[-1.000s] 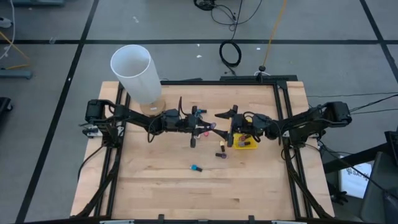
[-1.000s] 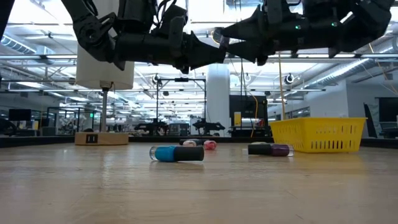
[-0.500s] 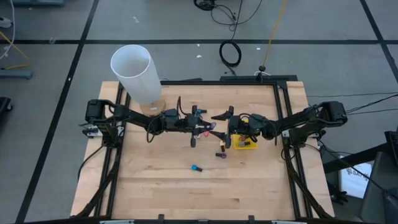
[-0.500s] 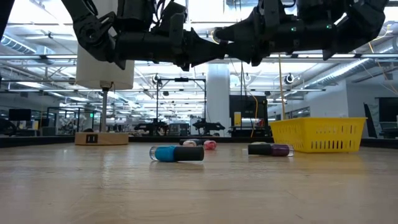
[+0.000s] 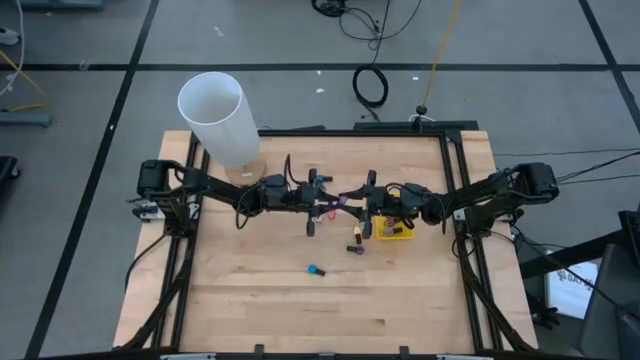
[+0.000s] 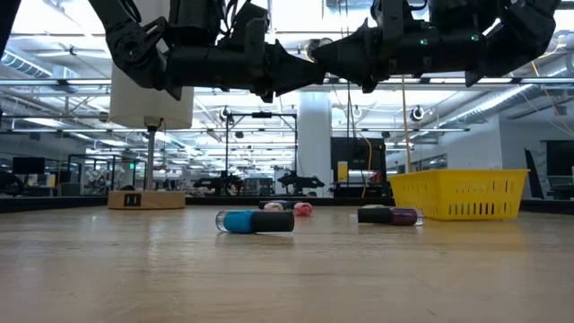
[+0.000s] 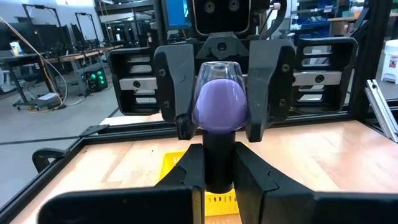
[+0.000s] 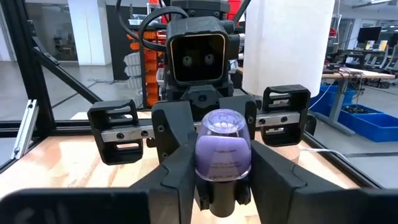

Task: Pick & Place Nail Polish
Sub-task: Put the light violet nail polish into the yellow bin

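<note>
Step in hand, as I judged it: a mid-air transfer of one nail polish bottle from left to right, above the middle of the tabletop (image 5: 260, 300).

Positions, left to right:
- The white cylinder (image 5: 215, 115) stood at the far left corner and had no part in the step.
- My left claw (image 7: 219, 171) was clamped on the dark cap of the purple bottle (image 7: 219, 106), holding it well clear of the wood.
- My right claw (image 8: 222, 180) faced the left one head-on, its fingers closed against both sides of the bottle's body.
- The yellow bin (image 6: 462, 179) sat on the right, just below my right arm.

Procedure for doing it well:
1. I needed to confirm the right grip was firm on the body before easing the left fingers apart.
2. The left claw should then back straight off along the cap's axis, so the bottle was not twisted.
3. The glass body looked smooth, so a slip was the main hazard.
4. The carry to the bin was short and needed no height gain.

Count:
- One cylinder.
- One bin; its contents could not be counted.
- One bottle held.
- At least three bottles lay loose on their sides: a teal bottle (image 6: 256, 221), a pink bottle (image 6: 303, 209) farther off, and a dark-capped purple one (image 6: 388, 215) beside the bin.
</note>
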Action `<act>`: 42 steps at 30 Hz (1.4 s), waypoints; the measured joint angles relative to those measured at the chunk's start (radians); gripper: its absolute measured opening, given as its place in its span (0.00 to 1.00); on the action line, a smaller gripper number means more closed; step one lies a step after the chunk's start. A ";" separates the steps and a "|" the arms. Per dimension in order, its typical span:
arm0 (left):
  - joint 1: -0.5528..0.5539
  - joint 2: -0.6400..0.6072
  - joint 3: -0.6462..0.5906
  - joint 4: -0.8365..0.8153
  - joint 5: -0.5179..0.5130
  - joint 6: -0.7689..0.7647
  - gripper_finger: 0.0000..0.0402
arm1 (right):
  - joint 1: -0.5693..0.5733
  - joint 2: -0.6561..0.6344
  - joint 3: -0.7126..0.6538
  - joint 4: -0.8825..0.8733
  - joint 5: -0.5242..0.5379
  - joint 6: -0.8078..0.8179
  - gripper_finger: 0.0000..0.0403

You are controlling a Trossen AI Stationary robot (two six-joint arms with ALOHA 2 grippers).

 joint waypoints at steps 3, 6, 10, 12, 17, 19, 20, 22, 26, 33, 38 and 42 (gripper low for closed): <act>0.000 0.000 0.000 -0.001 0.000 -0.018 0.09 | 0.000 0.000 0.000 -0.001 0.002 -0.004 0.27; 0.000 0.000 0.000 -0.005 -0.003 -0.014 0.10 | 0.000 0.000 0.000 -0.001 0.002 -0.004 0.27; -0.014 -0.001 0.002 -0.037 -0.101 -0.024 0.18 | -0.001 0.000 -0.001 -0.013 0.006 -0.008 0.27; -0.028 -0.001 0.002 -0.066 -0.167 -0.017 0.27 | -0.002 0.001 -0.001 -0.015 0.011 -0.012 0.27; -0.074 -0.001 0.001 -0.079 -0.300 -0.011 0.55 | -0.009 -0.039 -0.001 -0.085 0.030 -0.022 0.27; -0.085 -0.003 0.001 -0.108 -0.322 0.003 0.64 | -0.013 -0.082 -0.001 -0.143 0.031 -0.022 0.27; -0.089 -0.004 0.001 -0.120 -0.323 0.009 0.68 | -0.013 -0.111 -0.001 -0.190 0.033 -0.019 0.27; -0.094 -0.006 0.001 -0.156 -0.325 0.007 0.75 | -0.013 -0.175 -0.001 -0.286 0.033 -0.006 0.27; -0.095 -0.007 0.001 -0.256 -0.349 -0.061 0.84 | 0.001 -0.312 0.000 -0.561 0.030 0.069 0.27; -0.095 -0.006 0.001 -0.379 -0.360 -0.111 0.87 | 0.014 -0.447 0.000 -1.014 0.033 0.265 0.27; -0.095 -0.006 0.001 -0.377 -0.364 -0.124 0.87 | 0.014 -0.446 0.000 -1.179 0.033 0.350 0.27; -0.095 -0.006 0.001 -0.379 -0.364 -0.133 0.87 | 0.014 -0.440 0.000 -1.279 0.029 0.400 0.27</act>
